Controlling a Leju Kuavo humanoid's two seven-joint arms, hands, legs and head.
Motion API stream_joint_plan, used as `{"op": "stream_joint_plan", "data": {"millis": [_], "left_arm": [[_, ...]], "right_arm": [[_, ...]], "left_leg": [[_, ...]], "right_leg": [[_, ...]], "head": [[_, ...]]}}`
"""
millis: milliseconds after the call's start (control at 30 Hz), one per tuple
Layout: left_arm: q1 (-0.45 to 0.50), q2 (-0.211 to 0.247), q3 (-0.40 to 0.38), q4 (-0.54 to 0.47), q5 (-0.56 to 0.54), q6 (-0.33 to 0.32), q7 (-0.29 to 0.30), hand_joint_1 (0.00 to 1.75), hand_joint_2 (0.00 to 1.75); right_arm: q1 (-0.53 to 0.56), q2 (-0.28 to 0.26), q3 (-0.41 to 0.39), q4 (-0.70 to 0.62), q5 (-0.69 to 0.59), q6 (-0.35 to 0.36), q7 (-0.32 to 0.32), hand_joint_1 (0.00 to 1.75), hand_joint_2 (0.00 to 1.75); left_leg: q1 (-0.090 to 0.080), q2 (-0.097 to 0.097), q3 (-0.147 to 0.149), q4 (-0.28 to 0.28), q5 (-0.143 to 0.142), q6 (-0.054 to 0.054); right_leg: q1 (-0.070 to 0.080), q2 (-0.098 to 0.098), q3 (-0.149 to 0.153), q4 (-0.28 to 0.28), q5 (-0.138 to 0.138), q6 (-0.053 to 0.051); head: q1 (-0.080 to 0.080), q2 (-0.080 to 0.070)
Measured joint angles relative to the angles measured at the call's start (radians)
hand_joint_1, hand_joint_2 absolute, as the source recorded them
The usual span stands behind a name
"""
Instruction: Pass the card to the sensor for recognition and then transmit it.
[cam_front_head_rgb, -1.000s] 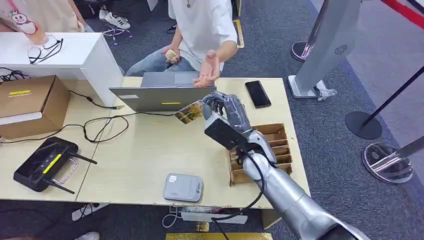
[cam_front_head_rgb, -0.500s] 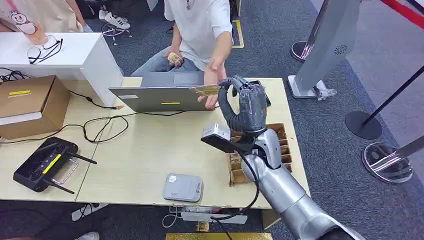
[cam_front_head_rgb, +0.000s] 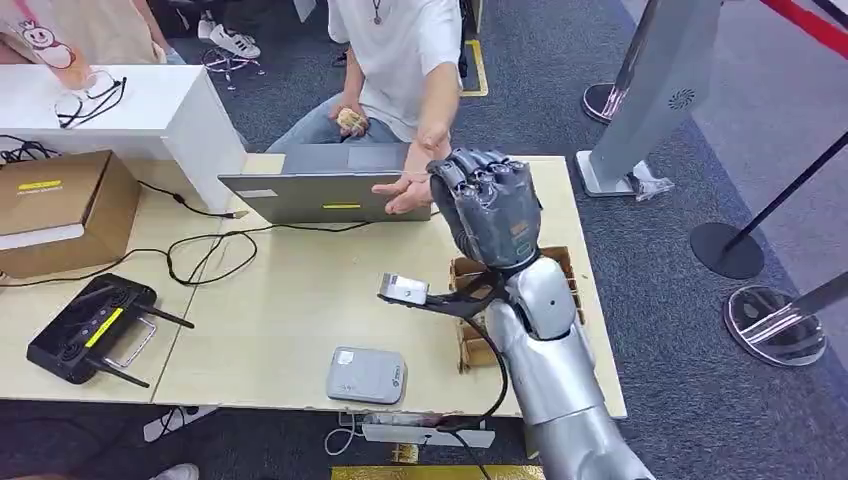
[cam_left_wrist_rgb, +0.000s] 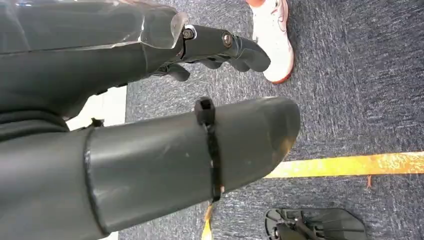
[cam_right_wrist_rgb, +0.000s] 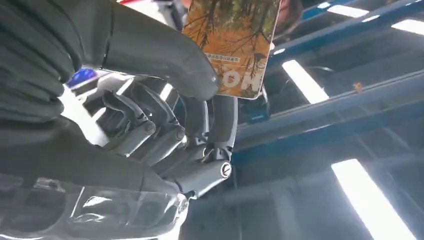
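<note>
My right hand is raised over the table's far edge, its back turned to the head camera. In the right wrist view it pinches an orange card with a tree picture between thumb and fingers. The card shows edge-on as a thin line left of the fingertips in the head view. A person's open palm sits just left of my hand, over the laptop. The grey card sensor lies near the table's front edge. My left hand hangs over dark carpet with nothing in it.
A grey laptop stands at the table's far side, in front of the seated person. A cardboard divider tray lies under my right arm. A black controller, a brown box and cables lie at the left.
My right hand has risen and turned from above the table's middle to beside the person's palm, carrying the card. The person's hand has stayed held out over the laptop.
</note>
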Motion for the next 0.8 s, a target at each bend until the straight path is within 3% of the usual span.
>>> {"op": "stream_joint_plan", "data": {"millis": [400, 800], "left_arm": [[-0.001, 0.000, 0.000, 0.000, 0.002, 0.002, -0.007, 0.00, 0.00], [-0.005, 0.001, -0.018, 0.000, 0.035, 0.001, -0.010, 0.00, 0.00]], "right_arm": [[0.017, 0.030, -0.012, -0.050, 0.125, 0.000, 0.133, 1.75, 1.75], [0.001, 0.009, 0.083, -0.010, 0.127, 0.000, 0.258, 1.75, 1.75]], "left_leg": [[0.000, 0.000, 0.000, 0.000, 0.000, 0.000], [0.000, 0.000, 0.000, 0.000, 0.000, 0.000]], "right_leg": [[0.000, 0.000, 0.000, 0.000, 0.000, 0.000], [0.000, 0.000, 0.000, 0.000, 0.000, 0.000]], "head": [[0.000, 0.000], [0.000, 0.000]]}}
